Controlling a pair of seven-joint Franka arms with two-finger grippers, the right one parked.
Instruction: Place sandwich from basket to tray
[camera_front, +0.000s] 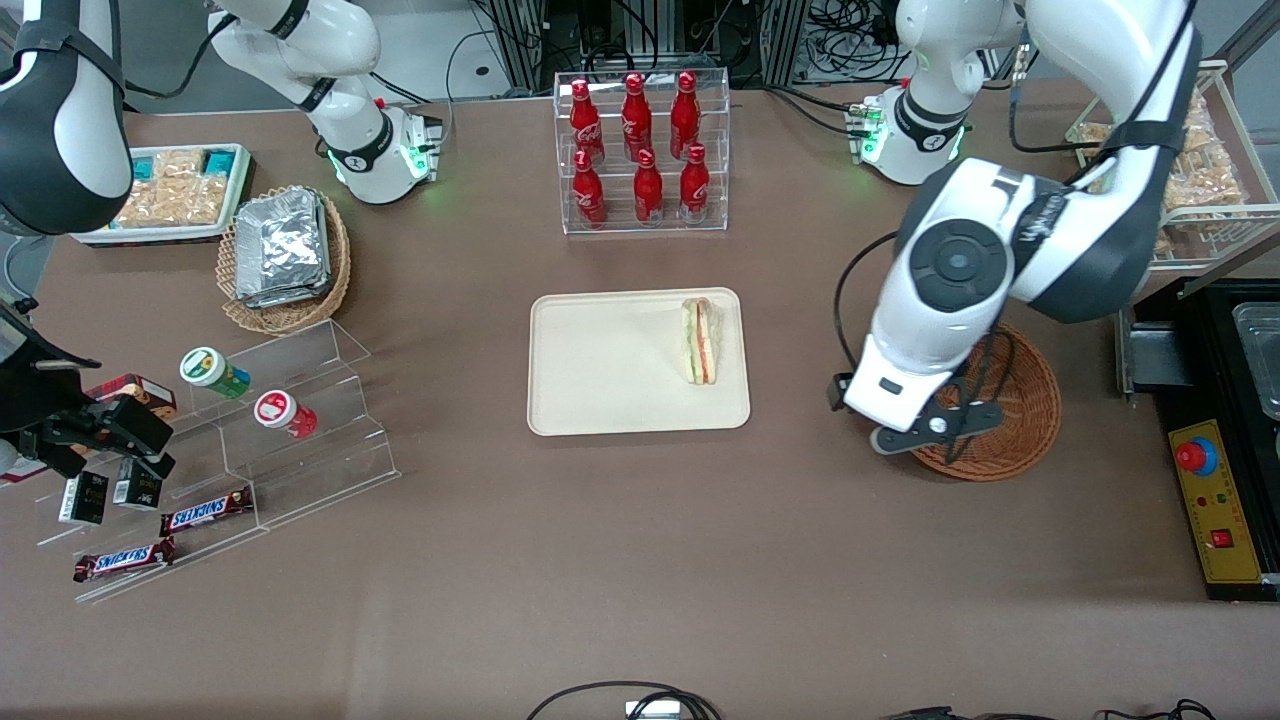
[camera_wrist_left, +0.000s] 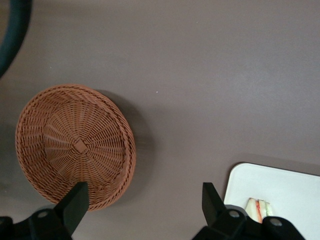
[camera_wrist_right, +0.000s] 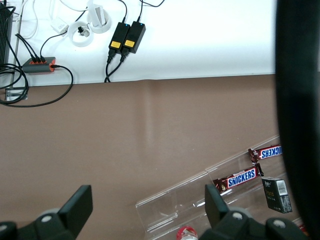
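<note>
On the tray (camera_front: 600, 370) sandwich (camera_front: 699, 340) already rests; pincer (camera_wrist_left: 142, 200) hangs empty, fingers apart, over table between tray and basket (camera_wrist_left: 75, 145). Best: lift clear, avoid basket rim.

Robot lab — aluminium framing (camera_front: 520, 40), emergency-stop box (camera_front: 1215, 500), mock shop goods.

Brown table (camera_front: 640, 540): tray (camera_front: 600, 370) central; bottle rack (camera_front: 642, 150) farther from the camera; basket (camera_front: 1010, 415) toward working arm; gripper (camera_wrist_left: 145, 200) above, spread.
</note>
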